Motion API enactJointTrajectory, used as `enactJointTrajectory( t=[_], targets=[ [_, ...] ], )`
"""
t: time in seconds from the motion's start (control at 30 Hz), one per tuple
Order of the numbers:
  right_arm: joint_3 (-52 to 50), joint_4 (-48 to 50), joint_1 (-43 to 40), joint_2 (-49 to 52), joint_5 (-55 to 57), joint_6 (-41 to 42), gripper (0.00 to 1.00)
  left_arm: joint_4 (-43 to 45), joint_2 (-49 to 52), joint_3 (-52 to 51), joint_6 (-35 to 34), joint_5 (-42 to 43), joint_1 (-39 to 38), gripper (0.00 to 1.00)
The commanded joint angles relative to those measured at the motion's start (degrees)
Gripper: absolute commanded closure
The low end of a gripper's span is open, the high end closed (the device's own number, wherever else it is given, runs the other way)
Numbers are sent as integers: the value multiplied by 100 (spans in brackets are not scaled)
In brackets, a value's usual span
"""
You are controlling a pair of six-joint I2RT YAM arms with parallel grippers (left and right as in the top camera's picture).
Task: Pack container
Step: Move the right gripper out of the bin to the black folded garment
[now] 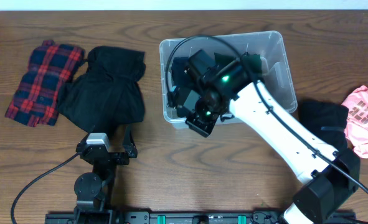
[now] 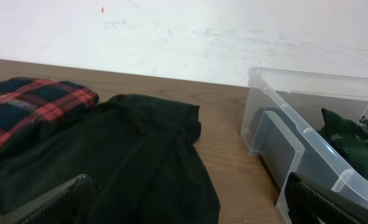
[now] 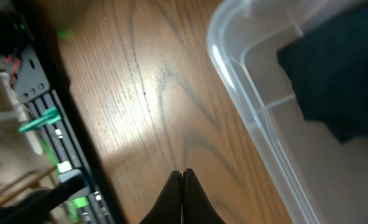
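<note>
Clear container (image 1: 286, 74) — dark cloth (image 2: 345, 143) inside

Soft, even light fills the overhead view, with only faint shadows around the container (image 1: 264, 46) and mild bending at the edges. The left wrist view is dimmer: the black garment (image 2: 140, 155) shows almost no detail. The right wrist view is smeared, with a bright sheen on the table (image 3: 134, 124).

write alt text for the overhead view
A white robot arm reaches over a clear container holding dark clothes on a wooden table. A black garment and red plaid cloth lie left; a pink cloth lies right.
</note>
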Motion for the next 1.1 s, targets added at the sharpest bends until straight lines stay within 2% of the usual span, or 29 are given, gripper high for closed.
enactJointTrajectory(
  t=[0.0,0.33,0.6,0.77,0.9,1.07],
  targets=[
    [-280,216,107,24,323,-284,99,-203,-35,-96,-11,-87,-28,2],
    [-920,1049,138,24,511,-415,99,-203,-35,-96,-11,-87,-28,2],
    [-957,1322,138,26,514,-413,98,-203,-35,-96,-11,-87,-28,2],
    [-957,1362,138,26,909,-413,97,-203,-35,-96,-11,-87,-28,2],
    [-957,1449,138,26,964,-411,95,-203,-35,-96,-11,-90,-28,2],
    [-957,1556,138,26,962,-407,88,-203,-35,-96,-11,-87,-28,2]
  ],
)
